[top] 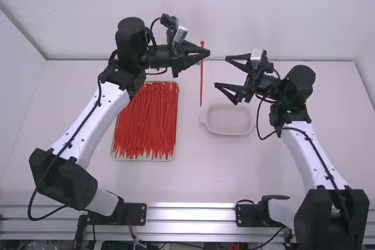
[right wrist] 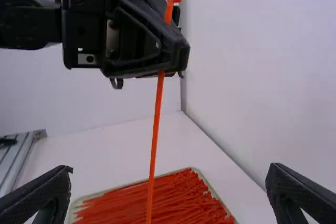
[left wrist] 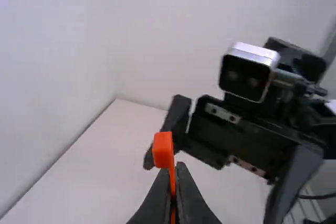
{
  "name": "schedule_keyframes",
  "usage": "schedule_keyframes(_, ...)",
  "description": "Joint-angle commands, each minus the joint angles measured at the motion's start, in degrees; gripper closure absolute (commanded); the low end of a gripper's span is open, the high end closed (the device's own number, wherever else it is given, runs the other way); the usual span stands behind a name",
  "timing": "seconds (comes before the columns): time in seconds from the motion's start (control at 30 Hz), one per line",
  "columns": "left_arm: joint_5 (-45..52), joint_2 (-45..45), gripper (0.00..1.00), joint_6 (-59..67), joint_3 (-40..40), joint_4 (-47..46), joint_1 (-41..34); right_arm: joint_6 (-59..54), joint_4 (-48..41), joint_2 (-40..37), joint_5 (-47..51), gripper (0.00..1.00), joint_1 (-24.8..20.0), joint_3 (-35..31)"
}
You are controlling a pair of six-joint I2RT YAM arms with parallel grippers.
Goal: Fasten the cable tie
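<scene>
The left pincer (top: 203,55), clamped shut just below the head, holds a thin red plastic cable tie (top: 201,83) upright above the white counter (top: 263,162). The right pincer (top: 225,72) gapes wide nearby. Light and whippy, the tie's dangling tail looks the best place to grasp.

In the left wrist view, the black left gripper (left wrist: 172,174) sits behind the strap of the thin orange-red plastic cable tie (left wrist: 163,149) below its head. In the right wrist view, you lose its tail at the edge.
</scene>
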Motion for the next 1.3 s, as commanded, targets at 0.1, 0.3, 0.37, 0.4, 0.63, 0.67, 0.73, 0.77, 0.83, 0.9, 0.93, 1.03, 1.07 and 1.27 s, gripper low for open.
schedule_keyframes(0.1,4.02,-0.04,0.98,0.37,1.44,0.83,0.26,15.63,13.25,4.63,-3.54,0.01,-0.04,1.68)
schedule_keyframes(0.3,8.07,-0.04,0.98,-1.01,1.44,4.79,0.04,24.7,24.46,9.2,-0.59,0.01,1.77,1.68)
schedule_keyframes(0.37,8.04,-0.04,0.98,-2.58,1.44,5.81,0.04,26.1,25.97,10.1,-0.04,0.01,2.36,1.68)
schedule_keyframes(0.4,8.04,-0.04,0.98,-3.34,1.44,6.38,0.04,26.75,26.43,10.45,0.2,0.01,2.67,1.68)
schedule_keyframes(0.63,8.02,-0.04,0.98,-3.69,1.42,7.06,0.07,26.49,27.5,12.85,0.55,0.07,6.82,1.68)
schedule_keyframes(0.67,8.0,-0.04,0.98,-3.69,1.42,7.06,0.11,25.99,27.36,12.98,0.52,0.09,7.23,1.68)
schedule_keyframes(0.73,8.02,-0.04,0.98,-3.76,1.42,7.13,0.04,25.99,27.39,12.98,0.5,0.16,7.98,1.66)
schedule_keyframes(0.77,7.96,-0.04,0.98,-4.17,1.42,7.15,0.04,25.99,27.43,12.98,0.55,0.19,8.13,1.68)
schedule_keyframes(0.83,7.89,-0.04,0.98,-4.55,1.42,7.15,0.15,25.16,27.39,12.98,0.72,0.29,8.68,1.68)
schedule_keyframes(0.9,7.85,-0.04,0.98,-4.57,1.42,7.13,0.39,24.35,27.39,12.98,0.52,0.48,8.74,1.68)
schedule_keyframes(0.93,7.89,-0.04,0.98,-4.57,1.42,7.13,0.37,24.63,27.41,12.98,0.55,0.63,8.63,1.68)
schedule_keyframes(1.03,7.87,-0.04,0.98,-4.59,1.42,7.1,0.37,24.79,27.41,12.98,0.57,1.0,8.57,1.68)
schedule_keyframes(1.07,7.87,-0.04,0.98,-4.59,1.42,7.15,0.37,24.79,27.41,12.98,0.52,1.0,8.57,1.68)
schedule_keyframes(1.27,7.93,-0.04,0.87,-4.59,1.44,7.43,0.48,24.79,27.47,12.98,0.61,1.0,8.63,1.68)
